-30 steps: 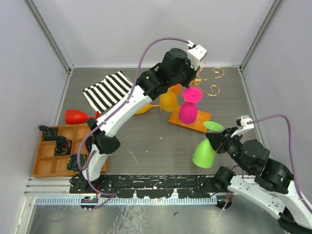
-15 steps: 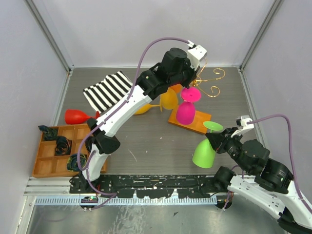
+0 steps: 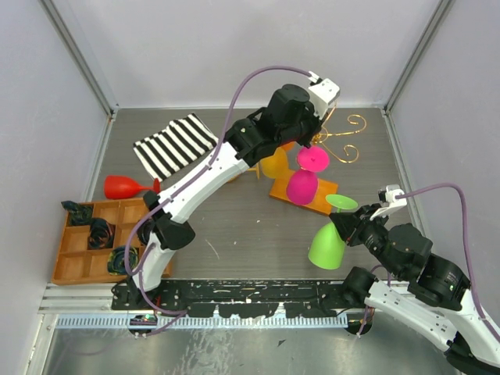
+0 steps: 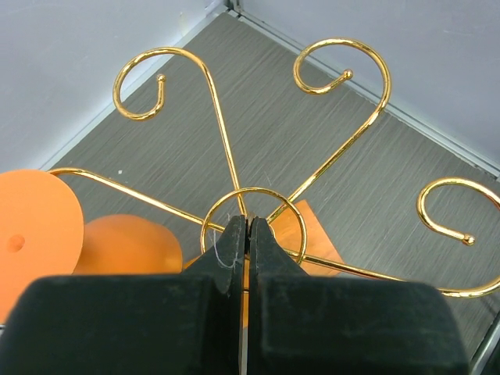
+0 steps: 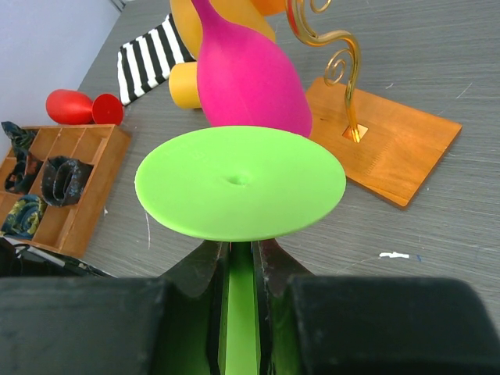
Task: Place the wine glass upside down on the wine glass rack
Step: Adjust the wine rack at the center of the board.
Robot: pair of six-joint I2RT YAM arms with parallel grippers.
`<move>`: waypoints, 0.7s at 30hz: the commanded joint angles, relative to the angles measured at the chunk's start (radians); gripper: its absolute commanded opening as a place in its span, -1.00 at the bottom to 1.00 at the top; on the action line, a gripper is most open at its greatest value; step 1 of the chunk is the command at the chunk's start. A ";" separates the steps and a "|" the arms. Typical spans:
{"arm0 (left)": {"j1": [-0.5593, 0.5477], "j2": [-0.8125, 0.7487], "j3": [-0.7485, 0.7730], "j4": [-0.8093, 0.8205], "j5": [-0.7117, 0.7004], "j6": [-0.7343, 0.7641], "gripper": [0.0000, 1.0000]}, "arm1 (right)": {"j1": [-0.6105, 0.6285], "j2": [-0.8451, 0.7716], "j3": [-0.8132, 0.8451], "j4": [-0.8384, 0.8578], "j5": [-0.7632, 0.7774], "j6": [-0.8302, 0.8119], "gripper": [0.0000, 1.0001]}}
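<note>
Observed: left gripper [image 4: 248,226] pinched shut on the top ring of the wine glass rack [image 4: 223,141], turning it, while right gripper [image 5: 241,258] clamps the stem of the inverted green wine glass [image 5: 240,181] near the rack, ready for hanging.

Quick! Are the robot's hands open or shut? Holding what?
Left gripper: shut, tips at the thin gold wire rack's centre ring.
Right gripper: shut on the lime-green plastic wine glass's stem.
</note>
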 commanded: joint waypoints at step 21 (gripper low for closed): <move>-0.067 0.127 0.115 0.072 -0.256 -0.034 -0.87 | 0.004 -0.019 0.004 0.050 0.019 0.011 -0.99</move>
